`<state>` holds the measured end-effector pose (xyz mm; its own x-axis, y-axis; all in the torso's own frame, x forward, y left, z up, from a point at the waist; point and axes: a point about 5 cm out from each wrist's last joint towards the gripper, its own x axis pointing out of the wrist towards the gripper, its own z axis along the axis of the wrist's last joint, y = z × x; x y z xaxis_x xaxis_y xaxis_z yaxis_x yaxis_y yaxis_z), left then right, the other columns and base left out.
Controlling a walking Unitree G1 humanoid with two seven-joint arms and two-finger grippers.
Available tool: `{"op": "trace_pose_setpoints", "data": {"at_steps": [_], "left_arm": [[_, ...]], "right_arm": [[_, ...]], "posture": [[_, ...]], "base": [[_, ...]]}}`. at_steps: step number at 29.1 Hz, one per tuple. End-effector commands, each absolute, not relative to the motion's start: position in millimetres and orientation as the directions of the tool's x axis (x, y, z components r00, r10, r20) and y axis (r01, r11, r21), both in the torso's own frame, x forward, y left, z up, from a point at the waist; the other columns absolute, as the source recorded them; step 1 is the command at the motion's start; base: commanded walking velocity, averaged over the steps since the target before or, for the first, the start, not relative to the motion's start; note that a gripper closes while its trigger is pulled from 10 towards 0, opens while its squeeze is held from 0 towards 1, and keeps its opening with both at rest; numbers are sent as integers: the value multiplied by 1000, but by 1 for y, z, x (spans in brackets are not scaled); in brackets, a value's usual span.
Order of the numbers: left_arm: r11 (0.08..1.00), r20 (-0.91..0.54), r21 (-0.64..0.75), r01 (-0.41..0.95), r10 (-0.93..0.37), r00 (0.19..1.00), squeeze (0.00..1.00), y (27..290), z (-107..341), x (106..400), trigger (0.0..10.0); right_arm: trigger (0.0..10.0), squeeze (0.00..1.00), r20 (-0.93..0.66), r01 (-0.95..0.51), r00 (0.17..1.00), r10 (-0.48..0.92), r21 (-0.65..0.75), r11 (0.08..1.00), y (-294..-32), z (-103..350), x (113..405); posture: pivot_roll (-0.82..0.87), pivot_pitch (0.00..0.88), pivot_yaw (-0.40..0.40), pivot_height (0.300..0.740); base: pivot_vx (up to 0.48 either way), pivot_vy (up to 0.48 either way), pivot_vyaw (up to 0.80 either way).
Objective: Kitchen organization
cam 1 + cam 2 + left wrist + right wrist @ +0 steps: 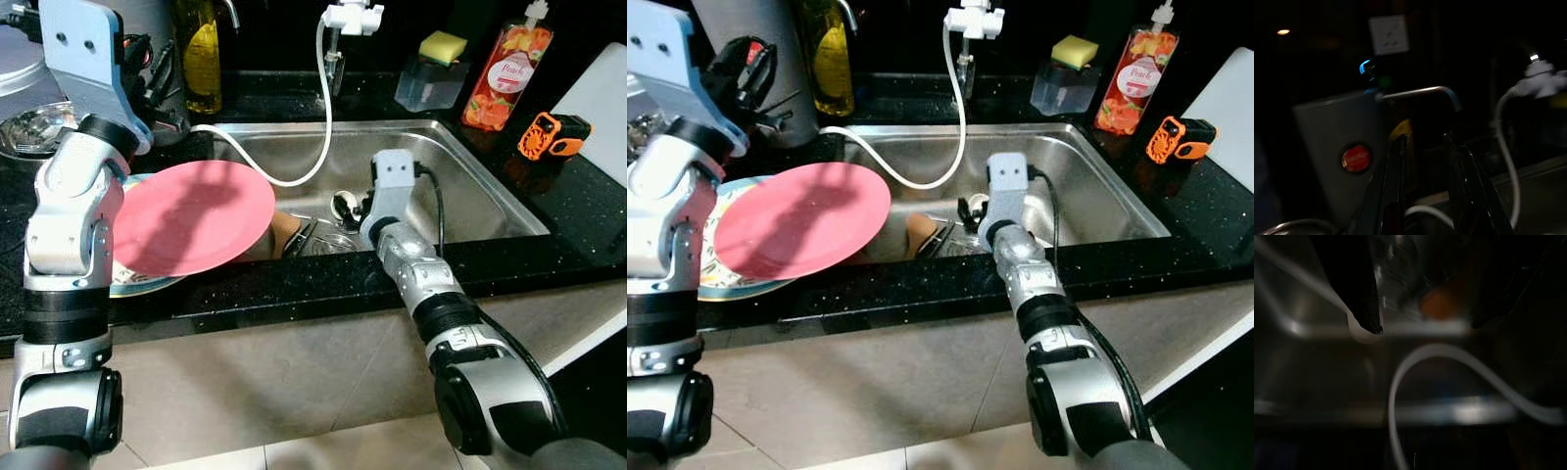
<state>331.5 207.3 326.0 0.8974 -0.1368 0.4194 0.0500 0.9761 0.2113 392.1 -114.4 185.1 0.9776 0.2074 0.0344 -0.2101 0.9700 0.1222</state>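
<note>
A black speckled stone bench (323, 279) holds a stainless steel sink (470, 186), seen from above by the robot's head camera.

A round, flat pink plate (191, 217) with a smooth matte face sits at the sink's left edge. It is tilted, its right rim hanging over the basin and its left part resting on a patterned plate with a pale blue-green rim (132, 282) that lies on the bench. The shadow of the robot's arm falls across the pink surface.

Inside the basin, just right of the pink plate, are a brown curved item (286, 231), a clear glass (331, 242) and some metal utensils (345, 206) (too jumbled to name one by one). A white flexible hose (318, 137) loops down from the white tap fitting (351, 17) into the sink.

The right tool (1420, 325) reaches down into the basin near those dishes; in its wrist view its black fingers (1364, 298) stand apart, released, with nothing between them and the hose curving below.

The left tool (1425, 196) is raised at the back left of the bench, above the plates. Its two dark fingers (1393, 191) are spread apart and empty, pointing toward a grey metal container (1337, 142) with a red round label.

Along the back stand a yellow oil bottle (202, 54), a clear dispenser topped with a yellow sponge (436, 69) and an orange soap bottle (507, 73). An orange and black gadget (552, 135) lies on the right of the bench.
</note>
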Motion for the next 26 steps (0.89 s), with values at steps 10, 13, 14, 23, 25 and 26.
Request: {"op": "trace_pose_setpoints", "data": {"at_steps": [10,13,14,23,25,26], "left_arm": [[832,190,531,-162,69,979,0,268,312,314,10000],[626,167,775,-88,-69,984,0,273,317,286,10000],[626,167,775,-88,-69,984,0,273,317,286,10000],[541,105,840,-45,-81,991,0,285,294,247,10000],[541,105,840,-45,-81,991,0,285,294,247,10000],[550,81,834,-38,-54,995,0,287,287,246,10000]], "right_arm": [[10000,0,433,-319,877,207,204,926,-136,263,375],[10000,0,428,-315,881,203,210,925,-137,259,375],[10000,0,428,-315,881,203,210,925,-137,259,375],[10000,0,409,-360,879,246,228,905,-125,249,377],[10000,0,409,-360,879,246,228,905,-125,249,377],[10000,0,407,-369,877,255,231,900,-123,250,377]], "posture": [[272,0,-64,740],[298,0,-61,740],[298,0,-61,740],[347,0,-88,740],[347,0,-88,740],[353,0,-95,740]], "base": [[0,0,0],[0,0,0],[0,0,0],[0,0,0],[0,0,0],[0,0,0]]}}
